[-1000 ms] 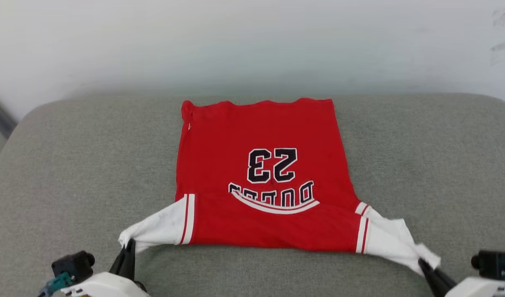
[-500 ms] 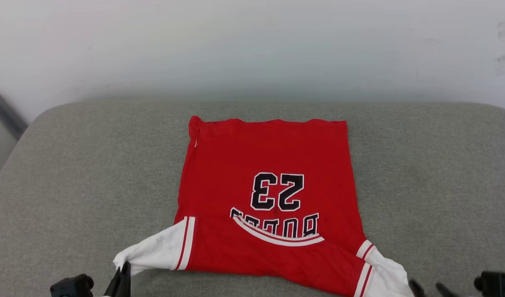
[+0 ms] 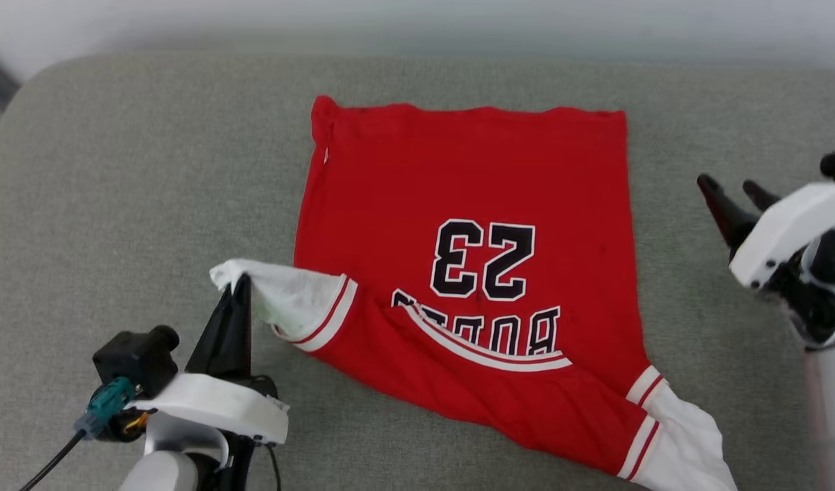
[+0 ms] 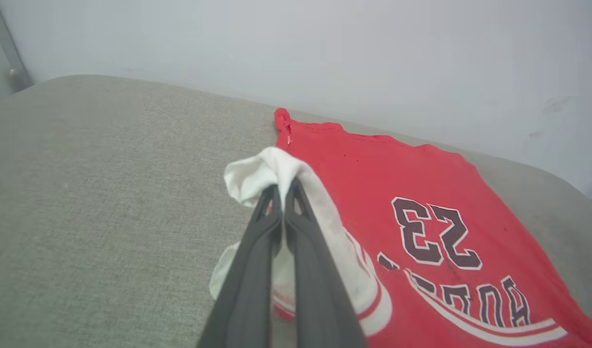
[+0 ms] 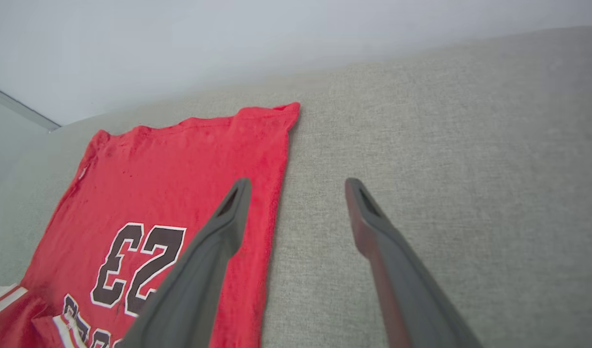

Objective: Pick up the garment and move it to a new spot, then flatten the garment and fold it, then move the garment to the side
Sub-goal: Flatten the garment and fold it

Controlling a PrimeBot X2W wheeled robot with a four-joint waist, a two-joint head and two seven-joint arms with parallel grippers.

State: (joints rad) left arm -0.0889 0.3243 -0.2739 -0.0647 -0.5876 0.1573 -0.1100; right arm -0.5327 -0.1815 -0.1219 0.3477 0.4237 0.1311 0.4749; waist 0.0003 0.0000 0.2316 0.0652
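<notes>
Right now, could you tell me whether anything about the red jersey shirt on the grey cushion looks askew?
Yes. The red jersey shirt lies skewed: the shut left gripper pinches one white sleeve, bunched and lifted, while the other white sleeve trails loose toward the near edge. The open right gripper holds nothing.

The shirt (image 3: 472, 170) bears a black, white-outlined 23 (image 3: 483, 260) near its middle, upside down in the head view, digit tops toward the cushion's (image 3: 117, 170) near edge. Between it and that edge runs black lettering (image 3: 519, 331): "BU" reads clearly, a fold hides parts of the rest
</notes>
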